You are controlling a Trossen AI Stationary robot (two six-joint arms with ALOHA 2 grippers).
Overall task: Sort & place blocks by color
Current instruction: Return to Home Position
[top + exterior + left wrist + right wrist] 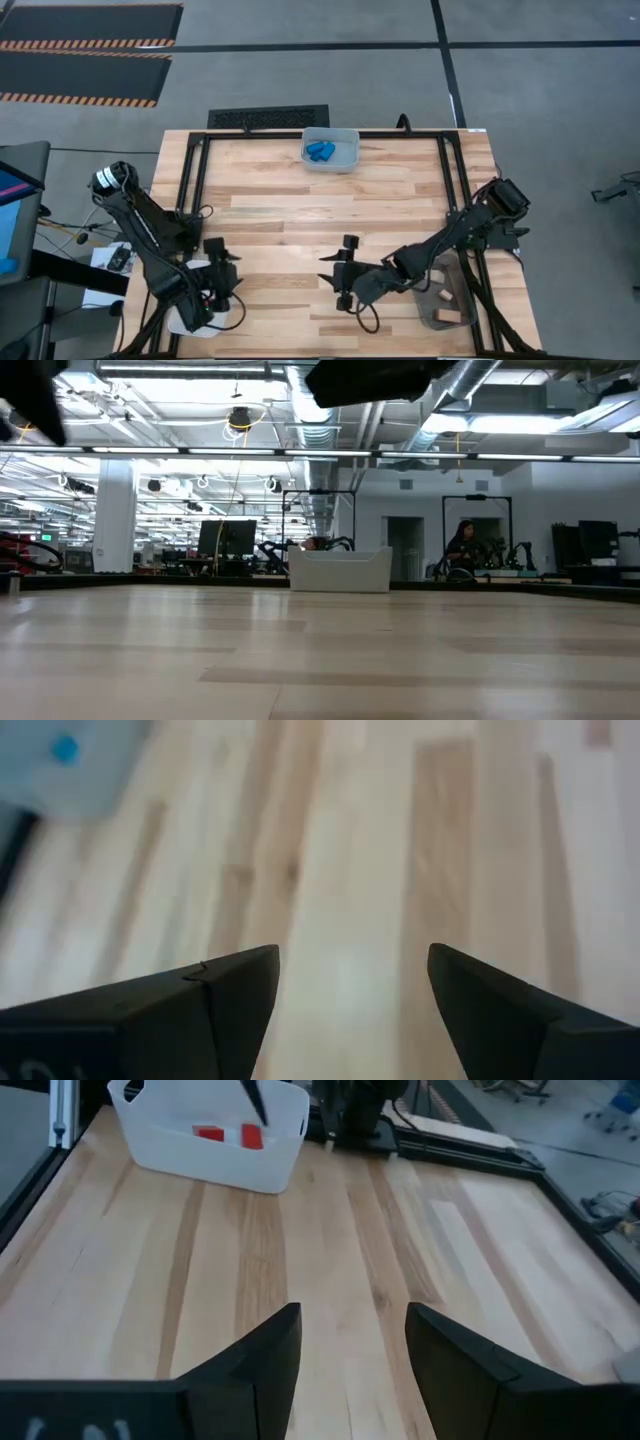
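Blue blocks (320, 151) lie in a clear bin (331, 149) at the table's far middle. Red blocks (225, 1135) lie in a white bin (215, 1140) at the near left. Tan blocks (443, 297) lie in a grey bin (447, 303) at the near right. My left gripper (228, 272) hangs open beside the white bin, above bare wood, with nothing between its fingers (352, 980). My right gripper (335, 272) stands open over the table's near middle, pointing toward the left, and is empty too (350, 1340).
A black metal frame (200, 150) runs along the table's left, far and right sides. Bare wood lies across the table's middle between the bins. Beyond the table, a person (463, 545) shows far off in the room.
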